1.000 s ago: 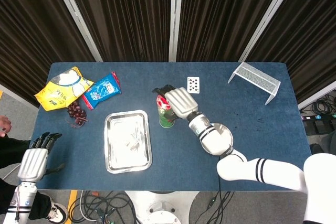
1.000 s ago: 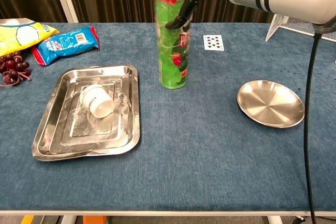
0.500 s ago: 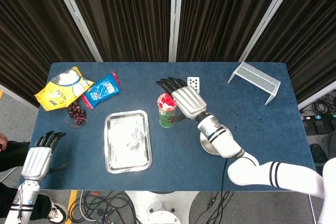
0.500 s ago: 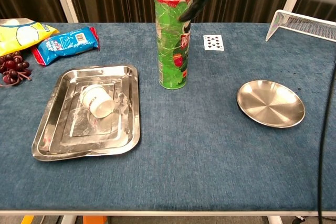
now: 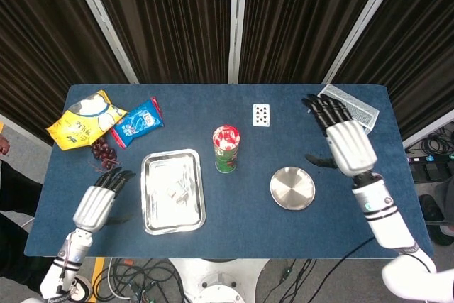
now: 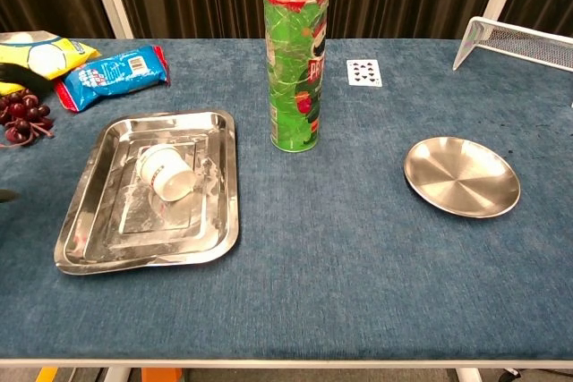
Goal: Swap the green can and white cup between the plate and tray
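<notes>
The tall green cylindrical can with the red lid [image 6: 296, 64] is seen standing upright on the blue tabletop [image 6: 340, 257], between the rectangular steel tray [image 6: 89, 239] and the round steel plate [image 6: 462, 176], touching neither. The small white cup [image 6: 166, 174] is seen lying on its side inside the tray.

Neither hand is holding anything. The right hand [image 5: 342, 138] is held above the table's far right part with its fingers spread wide. The left hand [image 5: 97, 200] is held just left of the tray, fingers extended and apart, though its exact height above the table cannot be told from the head view.

Several risks are judged to follow. The can is tall and narrow, so it could be toppled if brushed by an arm reaching across for the cup, or if gripped near the top. The cup, being on its side, could be rolled across the slick tray floor when touched, and a grip on it could slip. The light plate could be pushed aside when something is set on it.

By count: one can, one cup, one tray, one plate, one playing card [image 5: 261, 114], one white wire rack [image 6: 515, 39], one yellow snack bag [image 5: 85, 119], one blue snack packet [image 5: 138, 121], one bunch of dark grapes [image 5: 103, 153], and two hands are seen.
</notes>
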